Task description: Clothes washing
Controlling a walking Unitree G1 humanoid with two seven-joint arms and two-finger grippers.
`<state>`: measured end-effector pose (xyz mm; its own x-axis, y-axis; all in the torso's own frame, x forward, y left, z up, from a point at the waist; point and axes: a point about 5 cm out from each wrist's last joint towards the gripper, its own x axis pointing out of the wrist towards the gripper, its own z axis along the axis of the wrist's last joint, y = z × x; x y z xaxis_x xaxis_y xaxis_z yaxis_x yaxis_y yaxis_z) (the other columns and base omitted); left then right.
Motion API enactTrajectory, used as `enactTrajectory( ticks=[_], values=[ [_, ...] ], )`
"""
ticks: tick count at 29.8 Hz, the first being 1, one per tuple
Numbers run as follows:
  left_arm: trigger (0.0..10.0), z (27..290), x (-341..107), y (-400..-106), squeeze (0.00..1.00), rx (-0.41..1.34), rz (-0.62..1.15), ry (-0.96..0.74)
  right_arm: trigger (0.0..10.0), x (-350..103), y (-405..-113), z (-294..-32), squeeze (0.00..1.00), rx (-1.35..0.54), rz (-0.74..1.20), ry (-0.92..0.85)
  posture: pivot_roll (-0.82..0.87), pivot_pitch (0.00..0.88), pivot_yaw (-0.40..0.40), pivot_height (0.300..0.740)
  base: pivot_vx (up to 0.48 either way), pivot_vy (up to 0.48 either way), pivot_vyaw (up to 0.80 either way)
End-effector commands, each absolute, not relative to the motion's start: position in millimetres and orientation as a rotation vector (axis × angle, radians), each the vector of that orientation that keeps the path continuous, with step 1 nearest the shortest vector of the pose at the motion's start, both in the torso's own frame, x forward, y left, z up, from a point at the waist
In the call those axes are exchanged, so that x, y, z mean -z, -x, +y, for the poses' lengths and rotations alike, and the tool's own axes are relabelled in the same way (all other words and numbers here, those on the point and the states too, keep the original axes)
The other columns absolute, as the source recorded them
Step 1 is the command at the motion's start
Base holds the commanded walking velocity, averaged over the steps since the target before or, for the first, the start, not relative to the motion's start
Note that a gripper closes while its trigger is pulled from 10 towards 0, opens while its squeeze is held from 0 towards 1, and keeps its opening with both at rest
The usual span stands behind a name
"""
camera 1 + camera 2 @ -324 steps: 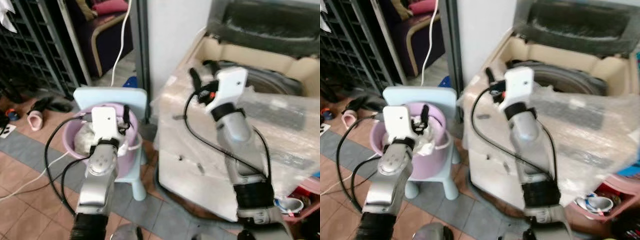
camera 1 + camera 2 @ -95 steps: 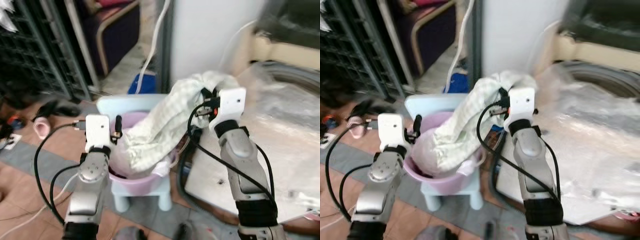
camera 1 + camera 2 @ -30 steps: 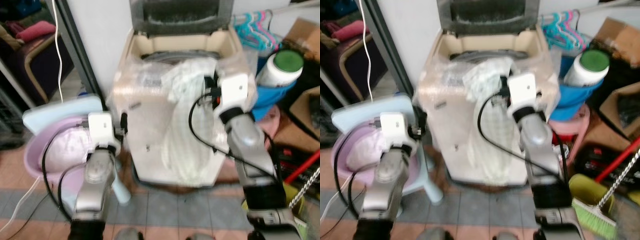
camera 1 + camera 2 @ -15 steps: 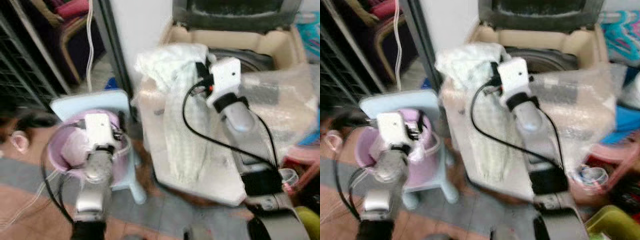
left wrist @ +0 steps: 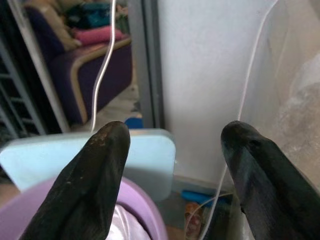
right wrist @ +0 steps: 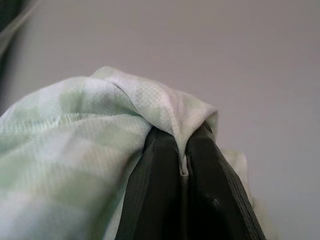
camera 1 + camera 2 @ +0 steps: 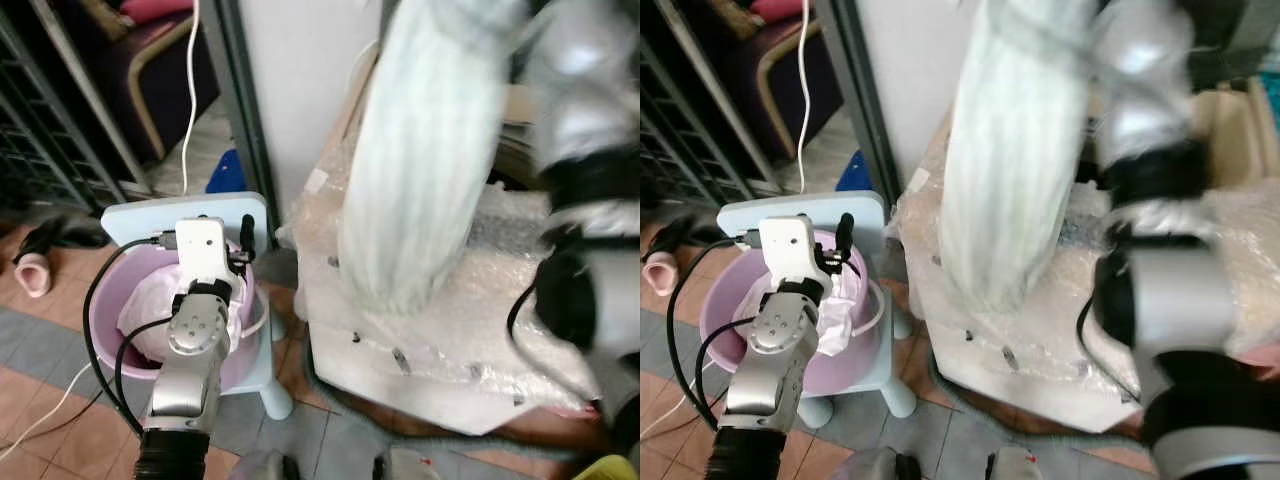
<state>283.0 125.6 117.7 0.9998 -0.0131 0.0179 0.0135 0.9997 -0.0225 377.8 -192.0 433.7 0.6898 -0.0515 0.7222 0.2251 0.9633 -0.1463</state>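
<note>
One lilac basin (image 7: 108,322) sits on a pale blue stool (image 7: 262,372) and holds pale laundry (image 7: 140,315). Above it hovers the left tool (image 5: 172,150), fingers spread and empty. The right tool (image 6: 181,165) is pinched tight on a pale green checked cloth (image 7: 425,170), which hangs blurred over the plastic-wrapped washing machine (image 7: 450,350). The floor is tiled (image 7: 40,400); one white cable (image 7: 190,80) hangs beside a purple armchair (image 7: 150,60).

Before me a tiled floor (image 7: 60,420) carries a pale blue stool (image 7: 262,372), which bears a purple basin (image 7: 105,320); beside it stands the plastic-wrapped washer (image 7: 440,340).
</note>
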Motion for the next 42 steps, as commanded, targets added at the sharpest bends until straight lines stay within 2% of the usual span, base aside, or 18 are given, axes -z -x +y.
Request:
enactTrajectory(
  ticks=[1,4,5,6,7,9,11,12,13,18,21,24,26,29,34,36,40,42],
  values=[
    [10.0,126,-117,-282,0.00,0.001,-0.014,0.025,10.0,-429,-380,-191,0.00,0.177,-0.795,0.219,-0.07,0.014,0.039,0.740,0.000,0.000,0.00],
    [10.0,128,-115,-281,0.00,-0.012,-0.001,0.030,10.0,-380,-393,-174,0.00,0.099,-0.687,0.309,-0.06,0.014,0.035,0.740,0.000,0.000,0.00],
    [10.0,128,-115,-281,0.00,-0.012,-0.001,0.030,10.0,-380,-393,-174,0.00,0.099,-0.687,0.309,-0.06,0.014,0.035,0.740,0.000,0.000,0.00],
    [10.0,128,-115,-280,0.00,-0.010,-0.001,0.028,10.0,-336,-397,-170,0.00,0.053,-0.573,0.278,-0.06,0.014,0.036,0.740,0.000,0.000,0.00],
    [10.0,127,-115,-280,0.00,-0.009,-0.002,0.028,10.0,-323,-398,-169,0.00,0.042,-0.542,0.268,-0.05,0.015,0.040,0.740,0.000,0.000,0.00],
    [10.0,127,-115,-280,0.00,-0.006,0.000,0.025,10.0,-305,-396,-167,0.00,0.029,-0.504,0.272,-0.06,0.016,0.042,0.740,0.000,0.000,0.00],
    [10.0,127,-113,-279,0.00,0.006,0.010,0.019,10.0,-255,-380,-171,0.00,0.016,-0.391,0.254,-0.06,0.017,0.047,0.740,0.000,0.000,0.00],
    [10.0,126,-113,-279,0.00,0.009,0.010,0.018,10.0,-250,-377,-174,0.60,0.022,-0.383,0.260,-0.07,0.016,0.049,0.740,0.000,0.000,0.00],
    [10.0,126,-114,-280,0.00,0.013,0.010,0.016,10.0,-245,-373,-176,1.00,0.025,-0.375,0.252,-0.07,0.019,0.051,0.740,0.000,0.000,0.00],
    [10.0,125,-113,-282,0.00,0.020,0.012,0.014,10.0,-227,-353,-179,1.00,0.007,-0.366,0.243,-0.07,0.023,0.059,0.740,0.000,0.000,0.00],
    [10.0,125,-115,-283,0.00,0.021,0.009,0.013,10.0,-227,-341,-169,1.00,-0.144,-0.386,0.162,-0.08,0.026,0.069,0.740,0.000,0.000,0.00],
    [10.0,125,-115,-283,0.00,0.021,0.012,0.011,10.0,-232,-332,-152,1.00,-0.380,-0.367,0.109,-0.08,0.028,0.073,0.740,0.000,0.000,0.00],
    [10.0,125,-115,-283,0.00,0.022,0.013,0.009,10.0,-227,-320,-131,1.00,-0.612,-0.318,0.104,-0.08,0.028,0.073,0.740,0.000,0.000,0.00],
    [10.0,125,-115,-284,0.00,0.020,0.011,0.006,10.0,-214,-308,-113,1.00,-0.804,-0.242,0.097,-0.07,0.026,0.069,0.740,0.000,0.000,0.00],
    [10.0,128,-115,-283,0.00,0.004,0.009,0.003,10.0,-187,-291,-101,1.00,-0.986,-0.094,0.124,-0.06,0.028,0.065,0.740,0.000,0.000,0.00],
    [10.0,129,-115,-282,0.00,0.002,0.010,0.002,10.0,-177,-293,-102,1.00,-0.957,-0.051,0.175,-0.06,0.028,0.065,0.740,0.000,0.000,0.00],
    [10.0,129,-116,-283,0.00,0.002,0.011,-0.001,10.0,-163,-313,-123,1.00,-0.755,0.040,0.265,-0.06,0.029,0.066,0.740,0.000,0.000,0.00],
    [10.0,128,-115,-283,0.00,0.007,0.012,-0.003,10.0,-168,-330,-145,1.00,-0.549,0.027,0.292,-0.07,0.028,0.070,0.740,0.000,0.000,0.00]
  ],
)
